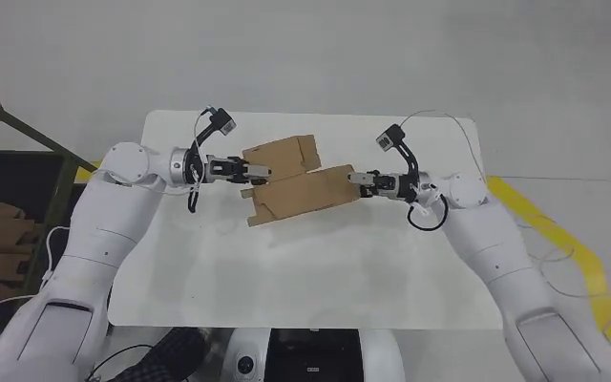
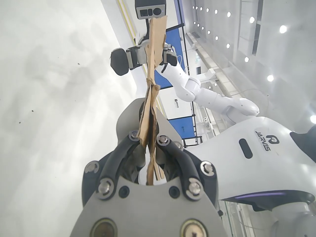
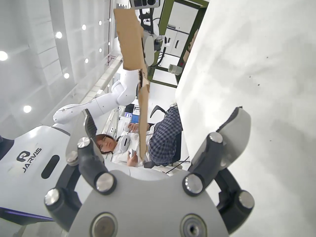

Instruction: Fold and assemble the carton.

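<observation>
A flat brown carton (image 1: 296, 181) hangs well above the middle of the white table (image 1: 315, 277), its flaps spread out. My left gripper (image 1: 256, 173) is shut on the carton's left edge; in the left wrist view the cardboard (image 2: 154, 57) runs edge-on out of the pinched fingers (image 2: 134, 134). My right gripper (image 1: 357, 179) stands at the carton's right edge. In the right wrist view it (image 3: 161, 124) is open wide, and the carton's thin edge (image 3: 143, 114) lies between the fingers (image 3: 86, 122) without touching either.
A green metal rack (image 1: 38, 143) and a stack of cardboard (image 1: 11, 229) stand off the table's left side. Yellow floor tape (image 1: 535, 210) runs past its right side. The table's near half is bare white surface.
</observation>
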Available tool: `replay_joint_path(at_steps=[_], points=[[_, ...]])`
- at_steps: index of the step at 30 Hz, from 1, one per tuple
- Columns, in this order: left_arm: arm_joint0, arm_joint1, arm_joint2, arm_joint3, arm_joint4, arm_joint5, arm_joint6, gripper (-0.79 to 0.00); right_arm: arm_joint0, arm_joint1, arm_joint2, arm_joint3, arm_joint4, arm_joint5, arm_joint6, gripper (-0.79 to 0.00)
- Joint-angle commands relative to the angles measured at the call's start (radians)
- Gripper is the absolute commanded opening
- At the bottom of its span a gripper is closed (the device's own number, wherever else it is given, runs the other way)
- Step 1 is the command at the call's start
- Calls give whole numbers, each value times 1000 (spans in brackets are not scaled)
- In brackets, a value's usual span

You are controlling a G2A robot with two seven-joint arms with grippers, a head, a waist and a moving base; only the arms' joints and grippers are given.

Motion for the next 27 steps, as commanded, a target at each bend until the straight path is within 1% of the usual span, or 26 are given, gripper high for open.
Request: replay_joint_path(at_steps=[1, 7, 8, 10, 11, 12, 16, 20, 25, 27], points=[[0, 1, 6, -3, 12, 0, 0, -785, -3, 6, -9, -13, 2, 4, 4, 0], [-7, 1, 29, -3, 36, -4, 4, -785, -9, 20, -42, -49, 0, -1, -1, -3], [-9, 0, 34, -1, 38, -4, 4, -785, -9, 21, -47, -50, -1, -6, -6, -43], [-14, -2, 43, 2, 43, -6, 6, -785, -6, 25, -60, -48, -8, -11, -11, -74], [-15, -2, 45, 2, 44, -6, 6, -785, -5, 26, -64, -46, -10, -14, -14, -77], [-18, -2, 49, 5, 46, -7, 8, -785, -2, 28, -71, -40, -10, -21, -21, -102], [-27, -3, 53, 19, 69, -16, 16, -785, 6, 33, -86, -25, 3, -37, -37, -311], [-32, -5, 58, 23, 87, -18, 26, -785, 13, 37, -103, -26, 8, -46, -46, -400], [-36, -7, 66, 25, 98, -17, 36, -785, 23, 42, -132, -20, 7, -56, -56, -434], [-38, -8, 68, 27, 98, -16, 34, -785, 27, 44, -142, -18, 6, -59, -59, -434]])
